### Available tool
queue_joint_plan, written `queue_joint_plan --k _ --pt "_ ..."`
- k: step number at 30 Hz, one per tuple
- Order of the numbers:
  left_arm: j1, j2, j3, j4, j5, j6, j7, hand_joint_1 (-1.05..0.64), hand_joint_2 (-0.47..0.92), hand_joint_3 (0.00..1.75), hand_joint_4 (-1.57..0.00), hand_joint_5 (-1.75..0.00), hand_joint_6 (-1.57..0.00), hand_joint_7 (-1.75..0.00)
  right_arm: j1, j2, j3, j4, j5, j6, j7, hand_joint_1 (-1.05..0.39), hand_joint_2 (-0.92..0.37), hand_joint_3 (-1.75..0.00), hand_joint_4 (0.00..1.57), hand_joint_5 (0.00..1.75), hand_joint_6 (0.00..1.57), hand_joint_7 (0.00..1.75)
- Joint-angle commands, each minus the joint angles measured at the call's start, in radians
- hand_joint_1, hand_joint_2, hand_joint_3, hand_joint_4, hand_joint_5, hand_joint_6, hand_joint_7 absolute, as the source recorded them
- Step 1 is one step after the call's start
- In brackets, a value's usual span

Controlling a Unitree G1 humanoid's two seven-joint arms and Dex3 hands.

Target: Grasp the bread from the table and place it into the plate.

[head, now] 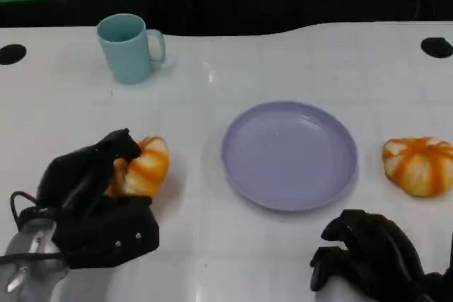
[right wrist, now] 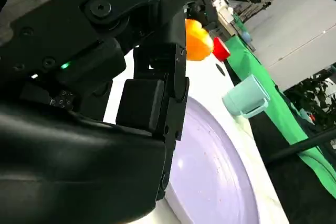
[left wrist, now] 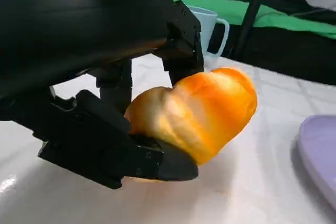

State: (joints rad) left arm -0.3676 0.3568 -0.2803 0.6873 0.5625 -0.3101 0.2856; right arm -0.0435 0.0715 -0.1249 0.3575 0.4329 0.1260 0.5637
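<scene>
White bench [head: 297,61] bearing bread [head: 145,166] left of plate [head: 289,153], long axis pointing far-right; left hand [head: 92,189] gripping it; right hand [head: 371,252] curling empty.

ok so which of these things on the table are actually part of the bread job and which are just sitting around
Part of the job:
- bread, held in the left hand
- purple plate, nothing on it

Just lying about:
- light blue mug
- second bread roll, beside the plate
- right hand, holding nothing
</scene>
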Motion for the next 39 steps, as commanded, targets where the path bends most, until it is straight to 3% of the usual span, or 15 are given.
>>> queue_joint_plan --k 1,7,13,14,15,16,17,18,20,26,27,29,39 --pt "-0.033 -0.009 0.019 -0.002 -0.032 -0.032 0.004 -0.27 0.74 0.60 -0.70 -1.75 -0.48 -1.74 -0.006 -0.006 -0.008 0.008 0.003 -0.008 -0.010 -1.05 -0.72 0.00 1.54 0.81 1.57 0.41" --pt "-0.082 -0.035 0.012 0.003 -0.028 -0.098 0.007 -0.24 0.70 0.58 -0.75 -1.75 -0.53 -1.75 -0.005 -0.009 -0.006 0.016 0.003 -0.022 0.005 -1.05 -0.72 -0.01 1.54 0.81 1.57 0.40" --pt "-0.153 -0.072 -0.024 -0.002 -0.001 -0.084 -0.026 -0.29 0.75 0.50 -0.74 -1.75 -0.63 -1.53 -0.003 -0.012 -0.006 0.016 0.009 -0.017 0.016 -1.05 -0.72 0.00 1.55 0.81 1.57 0.39" --pt "-0.163 -0.075 -0.030 -0.002 0.004 -0.086 -0.030 -0.28 0.77 0.46 -0.80 -1.61 -0.68 -1.05 -0.003 -0.012 -0.007 0.017 0.009 -0.019 0.019 -1.05 -0.72 0.00 1.55 0.81 1.57 0.39" --pt "-0.170 -0.077 -0.035 -0.001 0.007 -0.087 -0.033 -0.28 0.80 0.42 -0.82 -1.56 -0.78 -0.72 -0.003 -0.013 -0.007 0.018 0.009 -0.020 0.021 -1.05 -0.72 0.00 1.55 0.81 1.57 0.39" --pt "-0.186 -0.081 -0.047 0.003 0.023 -0.089 -0.024 -0.28 0.81 0.39 -0.83 -1.54 -0.86 -0.50 -0.002 -0.012 -0.008 0.018 0.011 -0.019 0.022 -1.05 -0.72 0.00 1.55 0.81 1.57 0.39" --pt "-0.199 -0.089 -0.054 0.009 0.034 -0.089 -0.016 -0.26 0.81 0.38 -0.79 -1.63 -0.86 -0.84 -0.001 -0.011 -0.010 0.017 0.012 -0.018 0.020 -1.05 -0.72 0.00 1.55 0.80 1.57 0.39" --pt "-0.214 -0.101 -0.062 0.018 0.042 -0.088 -0.008 -0.26 0.80 0.39 -0.80 -1.69 -0.73 -1.26 -0.002 -0.012 -0.010 0.019 0.013 -0.018 0.022 -1.05 -0.72 0.00 1.55 0.80 1.57 0.39" --pt "-0.228 -0.116 -0.068 0.030 0.048 -0.088 -0.002 -0.26 0.78 0.42 -0.84 -1.73 -0.65 -1.64 -0.003 -0.013 -0.010 0.021 0.012 -0.020 0.025 -1.05 -0.72 0.00 1.56 0.79 1.57 0.38" --pt "-0.282 -0.152 -0.098 0.089 0.070 -0.127 0.024 -0.25 0.73 0.53 -0.87 -1.75 -0.62 -1.74 0.004 -0.015 -0.005 0.014 0.008 -0.020 0.028 -1.05 -0.73 -0.01 1.56 0.78 1.57 0.38" --pt "-0.297 -0.166 -0.108 0.101 0.078 -0.127 0.032 -0.26 0.63 0.70 -0.88 -1.75 -0.63 -1.75 0.006 -0.014 -0.005 0.013 0.008 -0.020 0.029 -1.05 -0.73 0.00 1.56 0.78 1.57 0.38" --pt "-0.322 -0.188 -0.123 0.124 0.089 -0.123 0.038 -0.26 0.55 0.84 -0.89 -1.75 -0.64 -1.75 0.010 -0.013 -0.003 0.010 0.007 -0.023 0.029 -1.04 -0.73 0.00 1.57 0.77 1.57 0.38" --pt "-0.402 -0.262 -0.159 0.261 0.094 -0.122 0.048 -0.27 0.50 1.02 -0.91 -1.75 -0.64 -1.75 0.024 -0.005 0.001 -0.003 0.014 -0.016 0.028 -1.02 -0.72 0.00 1.57 0.76 1.57 0.36"
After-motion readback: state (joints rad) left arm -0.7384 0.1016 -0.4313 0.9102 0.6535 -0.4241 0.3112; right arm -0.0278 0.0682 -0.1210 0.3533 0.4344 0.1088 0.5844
